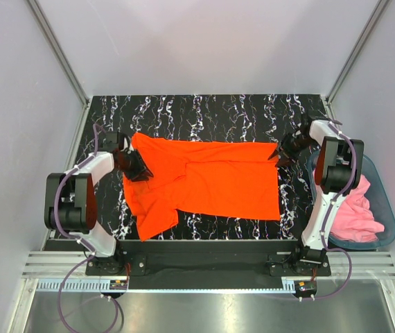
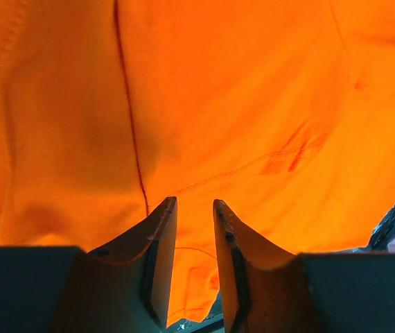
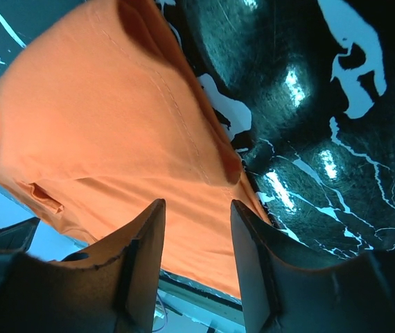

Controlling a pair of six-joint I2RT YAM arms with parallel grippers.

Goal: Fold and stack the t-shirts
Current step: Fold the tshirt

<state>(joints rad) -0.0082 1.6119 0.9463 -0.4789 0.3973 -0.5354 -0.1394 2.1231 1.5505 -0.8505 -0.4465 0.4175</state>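
The bright orange-red t-shirt lies spread across the black marbled table, a sleeve hanging toward the front left. My left gripper sits on the shirt's left part, near its left edge. In the left wrist view the jaws stand narrowly apart, and the orange cloth fills the view. My right gripper is at the shirt's upper right corner. In the right wrist view it is open over the cloth's hemmed edge. The light pink t-shirt lies crumpled in a bin.
A blue plastic bin stands off the table's right edge, beside the right arm. Grey walls with metal frame rails enclose the table on three sides. Bare marbled surface shows behind the shirt and to its right.
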